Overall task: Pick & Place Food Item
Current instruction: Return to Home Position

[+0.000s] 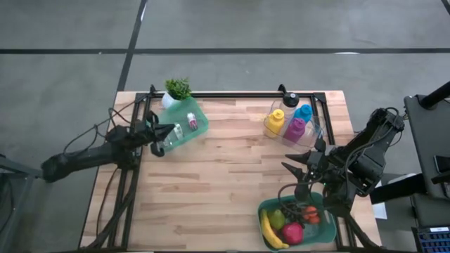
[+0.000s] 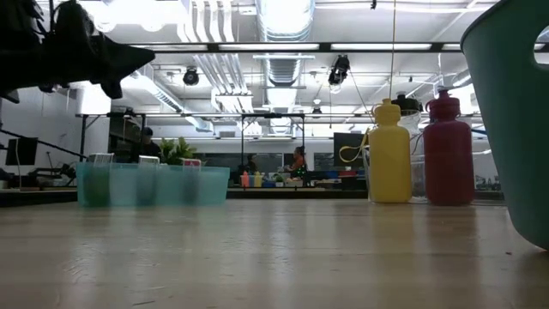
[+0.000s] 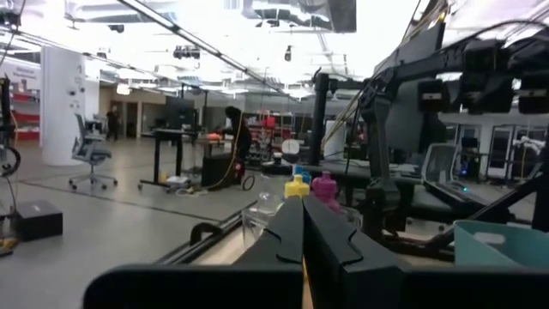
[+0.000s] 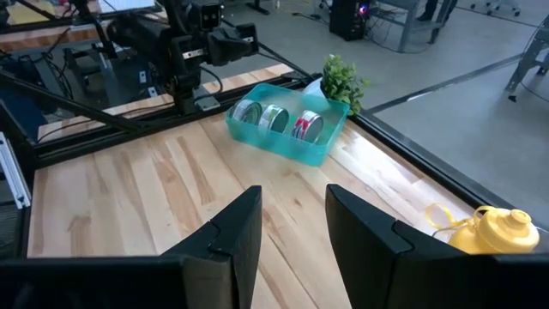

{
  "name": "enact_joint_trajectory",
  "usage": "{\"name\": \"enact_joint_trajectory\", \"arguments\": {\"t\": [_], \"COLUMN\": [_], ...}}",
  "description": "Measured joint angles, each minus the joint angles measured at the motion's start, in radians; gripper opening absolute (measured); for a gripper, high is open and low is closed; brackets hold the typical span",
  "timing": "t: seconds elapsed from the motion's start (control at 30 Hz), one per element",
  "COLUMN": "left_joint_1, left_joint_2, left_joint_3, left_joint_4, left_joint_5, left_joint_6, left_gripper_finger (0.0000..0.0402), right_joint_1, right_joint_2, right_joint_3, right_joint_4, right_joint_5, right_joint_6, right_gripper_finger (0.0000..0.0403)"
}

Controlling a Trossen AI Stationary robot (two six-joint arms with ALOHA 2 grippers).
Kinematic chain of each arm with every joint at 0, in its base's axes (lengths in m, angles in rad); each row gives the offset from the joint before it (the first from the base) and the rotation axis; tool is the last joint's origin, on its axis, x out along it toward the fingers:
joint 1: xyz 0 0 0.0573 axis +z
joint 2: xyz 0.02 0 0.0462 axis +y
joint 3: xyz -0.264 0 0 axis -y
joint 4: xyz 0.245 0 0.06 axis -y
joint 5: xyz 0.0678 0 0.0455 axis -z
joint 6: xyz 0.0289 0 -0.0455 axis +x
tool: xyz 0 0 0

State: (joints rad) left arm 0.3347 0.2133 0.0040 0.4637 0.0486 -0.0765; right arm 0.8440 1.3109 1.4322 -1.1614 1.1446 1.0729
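At the table's left edge, the left gripper (image 1: 167, 131) hangs just beside the blue bin (image 1: 200, 114), its fingers pressed together with nothing between them. The bin holds the task's goods: two green cans (image 4: 249, 112) and one red can (image 4: 309, 126) lie side by side in it. A potted plant (image 1: 178, 88) stands at its far corner. Past the middle stand four bottles (image 1: 287, 124). The right gripper (image 1: 301, 164) hovers near the fruit basket (image 1: 268, 208), fingers partly open and empty. Going home looks best done by raising the left arm first and then drawing it back, clear of the bin's wall and the plant. The right arm should avoid the bottles and the basket rim.
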Motion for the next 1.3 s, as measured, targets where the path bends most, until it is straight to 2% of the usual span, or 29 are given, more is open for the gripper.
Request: {"name": "enact_joint_trajectory", "arguments": {"t": [0.17, 0.5, 0.73, 1.07, 1.3], "left_joint_1": [0.0, -0.001, -0.001, -0.001, -0.001], "left_joint_2": [-0.218, -0.212, -0.209, -0.209, -0.209], "left_joint_3": [-0.001, -0.001, -0.001, -0.001, -0.001], "left_joint_4": [-0.204, -0.309, -0.32, -0.445, -0.443], "left_joint_5": [0.0, -0.038, -0.03, -0.03, -0.031], "left_joint_6": [-0.001, -0.135, -0.155, -0.16, -0.16], "left_gripper_finger": [0.0, 0.0, 0.0, 0.0, 0.0], "right_joint_1": [0.0, -0.001, 0.0, 0.0, 0.0], "right_joint_2": [0.0, 0.0, 0.0, 0.0, 0.0], "right_joint_3": [0.0, 0.0, 0.0, 0.0, 0.0], "right_joint_4": [0.0, 0.022, 0.024, 0.024, 0.024], "right_joint_5": [0.0, -0.024, -0.025, -0.026, -0.026], "right_joint_6": [0.0, 0.0, 0.0, 0.0, 0.0], "right_gripper_finger": [0.0125, 0.0125, 0.0125, 0.0125, 0.0125]}}
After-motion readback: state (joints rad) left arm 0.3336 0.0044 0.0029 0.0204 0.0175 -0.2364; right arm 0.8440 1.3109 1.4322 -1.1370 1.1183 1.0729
